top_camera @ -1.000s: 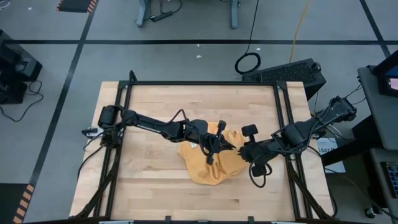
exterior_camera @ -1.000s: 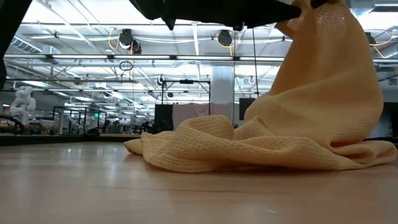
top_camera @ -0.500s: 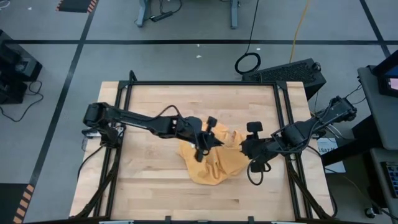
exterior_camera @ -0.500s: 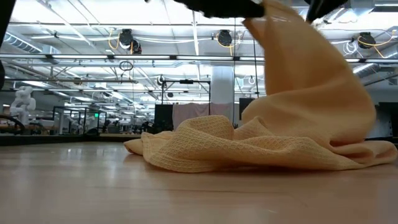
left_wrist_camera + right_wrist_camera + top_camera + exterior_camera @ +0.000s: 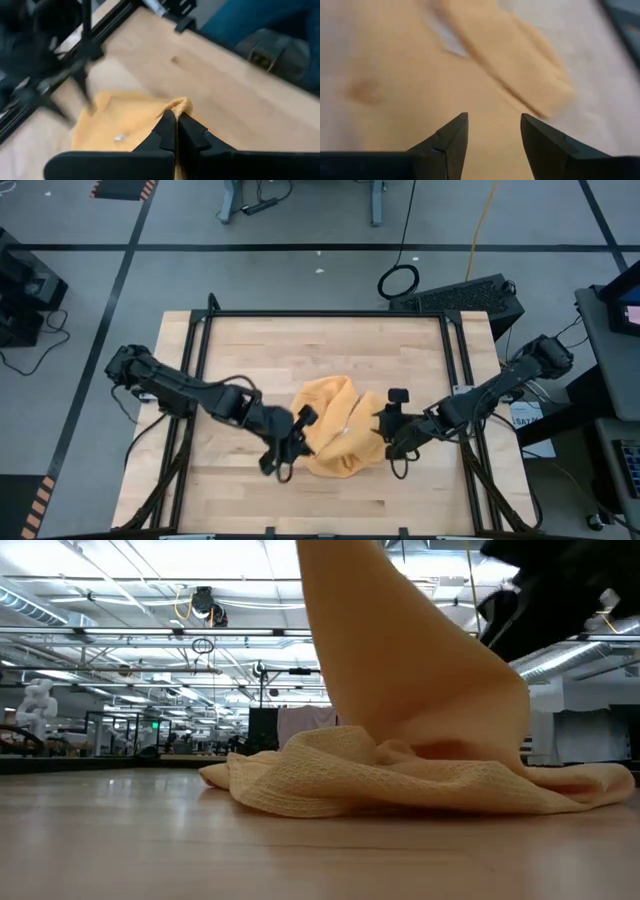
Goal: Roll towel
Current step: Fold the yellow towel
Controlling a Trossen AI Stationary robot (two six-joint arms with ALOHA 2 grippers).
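2 dark arms over the wooden tabletop [image 5: 250,350], 1 from each side edge. Between them, near the middle and somewhat toward the near edge, a crumpled mustard-yellow towel [image 5: 335,435], bunched rather than flat or rolled. Left gripper [image 5: 300,435] at the towel's left edge, fingers [image 5: 167,132] pressed together and pinching a fold of the cloth between their tips. From table height, 1 part of the towel [image 5: 400,670] lifted in a tall slanted sheet out of the top of the picture, the rest heaped in soft folds on the wood. Small white tag [image 5: 119,137] visible on the cloth in the left wrist view. Right gripper [image 5: 385,420] just beside the towel's right edge, jaws parted with a clear gap and nothing between them; yellow cloth [image 5: 470,65] below the fingers [image 5: 450,137], apart from both tips. Black frame rails [image 5: 200,360] along the tabletop's side edges.
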